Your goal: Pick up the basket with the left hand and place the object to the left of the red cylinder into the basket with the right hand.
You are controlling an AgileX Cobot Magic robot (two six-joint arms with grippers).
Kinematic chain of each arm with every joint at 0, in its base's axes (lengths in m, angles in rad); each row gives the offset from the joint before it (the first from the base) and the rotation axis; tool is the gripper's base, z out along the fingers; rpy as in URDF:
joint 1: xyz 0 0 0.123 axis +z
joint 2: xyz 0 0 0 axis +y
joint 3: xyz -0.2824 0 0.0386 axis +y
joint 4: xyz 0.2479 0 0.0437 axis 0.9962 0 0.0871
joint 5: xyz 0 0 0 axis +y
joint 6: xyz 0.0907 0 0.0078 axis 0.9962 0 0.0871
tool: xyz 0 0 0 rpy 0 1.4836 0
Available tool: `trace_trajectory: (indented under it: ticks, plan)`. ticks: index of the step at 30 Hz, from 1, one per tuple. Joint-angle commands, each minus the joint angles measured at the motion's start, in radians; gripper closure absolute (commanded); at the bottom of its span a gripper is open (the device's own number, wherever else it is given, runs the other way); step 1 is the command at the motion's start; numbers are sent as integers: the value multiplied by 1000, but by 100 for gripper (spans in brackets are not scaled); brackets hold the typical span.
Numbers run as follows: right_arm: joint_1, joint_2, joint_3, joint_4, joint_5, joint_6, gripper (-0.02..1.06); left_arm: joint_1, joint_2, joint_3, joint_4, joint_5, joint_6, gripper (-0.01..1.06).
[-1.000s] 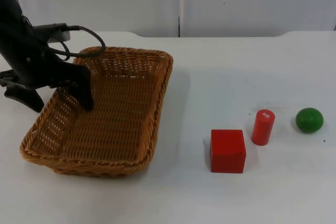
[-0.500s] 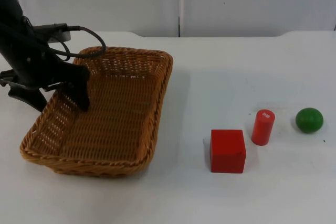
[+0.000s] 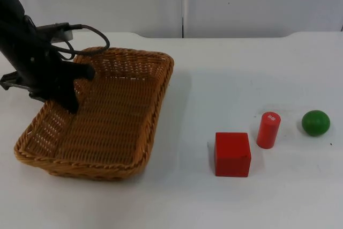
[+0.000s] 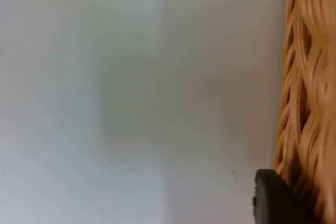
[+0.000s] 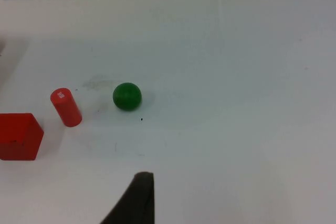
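Top view: left tool [image 3: 68,90] on basket [image 3: 107,127] rim

— Colours on the table [image 3: 225,73]?
— White top. Basket [image 3: 107,127]: tan-orange wicker, woven in ribbed rows, braided rim.
— The blocks?
— Cube [image 3: 232,154] red. Cylinder [image 3: 268,130] red with a small white mark on its top end. Ball [image 3: 315,122] green.
— The arm?
— Left gripper [image 3: 69,97] black; partition wall [image 3: 257,4] grey.
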Motion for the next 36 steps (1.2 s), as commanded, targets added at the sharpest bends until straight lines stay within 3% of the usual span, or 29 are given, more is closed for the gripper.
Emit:
trace_trajectory:
  ticks: [1, 4, 13, 21, 36]
  plan:
    - [-6, -2, -1, -2, -6, 0, -1, -1, 2, -3, -5, -11, -8, 97]
    - [-6, -2, -1, -2, -6, 0, -1, -1, 2, -3, -22, 1, -11, 105]
    - [-6, -2, -1, -2, -6, 0, -1, -1, -34, -3, -27, 101, -65, 105]
    - [-6, -2, -1, -2, -6, 0, -1, -13, -151, -3, -112, 194, -77, 105]
    - [-6, -2, -1, -2, -6, 0, -1, -94, -397, 163, -109, 164, -146, 105]
